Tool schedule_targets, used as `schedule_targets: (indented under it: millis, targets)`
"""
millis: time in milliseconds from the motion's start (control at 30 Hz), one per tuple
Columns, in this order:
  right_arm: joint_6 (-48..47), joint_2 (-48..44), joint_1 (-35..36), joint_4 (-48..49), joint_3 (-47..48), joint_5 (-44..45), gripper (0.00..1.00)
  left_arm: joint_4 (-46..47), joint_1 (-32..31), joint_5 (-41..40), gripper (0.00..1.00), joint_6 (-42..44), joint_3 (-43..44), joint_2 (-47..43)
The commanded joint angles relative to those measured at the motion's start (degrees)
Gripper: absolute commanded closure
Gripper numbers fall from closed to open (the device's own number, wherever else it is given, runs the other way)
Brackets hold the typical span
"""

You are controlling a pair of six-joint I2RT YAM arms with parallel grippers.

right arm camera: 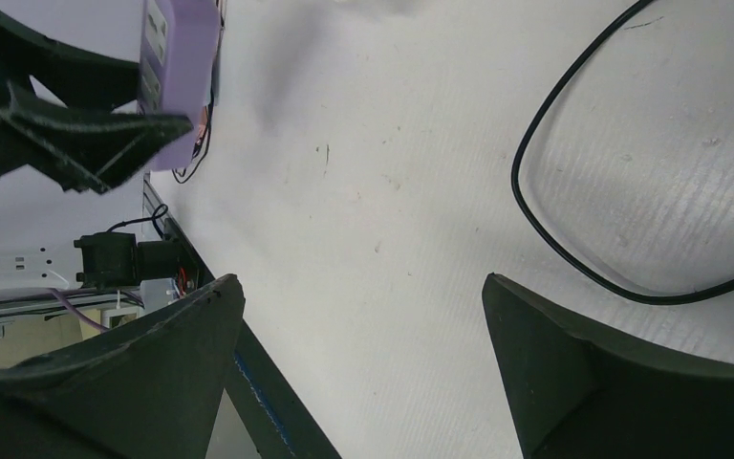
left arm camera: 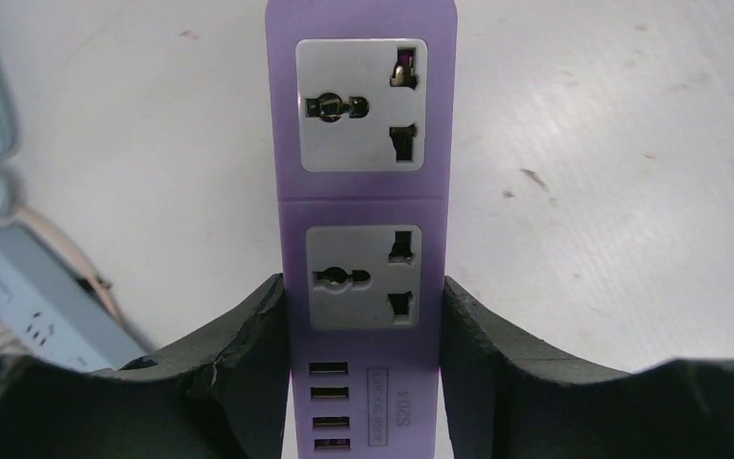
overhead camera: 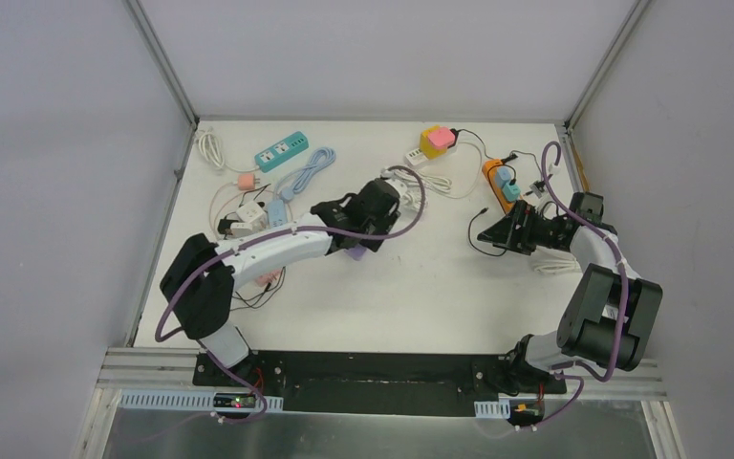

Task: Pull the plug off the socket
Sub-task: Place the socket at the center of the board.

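My left gripper (overhead camera: 358,241) is shut on a purple power strip (left arm camera: 363,210), its fingers (left arm camera: 258,335) pressing both long sides near the USB end. The strip has two grey universal sockets, and both show empty, with no plug in them. In the top view only a bit of the strip (overhead camera: 355,253) shows under the gripper. It also shows in the right wrist view (right arm camera: 180,57). My right gripper (overhead camera: 489,234) is open and empty over bare table (right arm camera: 358,296), with a loose black cable (right arm camera: 535,220) beside it.
A teal power strip (overhead camera: 282,151), a light blue cord (overhead camera: 311,170) and a white adapter (overhead camera: 244,222) lie at the back left. A pink-and-yellow cube socket (overhead camera: 437,141), a white cord (overhead camera: 440,180) and an orange strip with blue plugs (overhead camera: 502,182) lie at the back right.
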Motion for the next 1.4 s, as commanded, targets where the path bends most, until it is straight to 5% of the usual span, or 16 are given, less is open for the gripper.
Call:
schedule_targets:
  millis: [0, 400, 867, 933, 1133, 1367]
  targets:
    - [-0.7, 0.3, -0.5, 1.6, 0.1, -1.8, 0.00, 3.2, 6.9, -5.0, 1.00, -4.0, -2.2, -6.0]
    - [-0.8, 0.3, -0.5, 1.5, 0.1, -1.8, 0.00, -0.1, 21.9, -0.7, 1.00, -5.9, 3.9, 1.2]
    - [-1.5, 0.4, -0.4, 1.0, 0.1, -2.1, 0.00, -6.4, 30.5, -0.3, 1.00, -6.9, 10.7, 14.0]
    - [-1.5, 0.4, -0.5, 1.0, 0.1, -2.1, 0.00, -6.5, 31.4, -0.2, 0.93, -7.4, 10.8, 14.4]
    - [-1.7, 0.3, -0.5, 0.7, 0.2, -2.1, 0.00, -7.9, 33.0, 0.0, 0.40, -9.2, 11.7, 14.4]
    - [-2.4, -0.3, -0.5, -0.3, 0.7, -2.0, 0.00, -11.1, 33.3, 1.8, 0.23, -11.6, 13.5, 9.1]
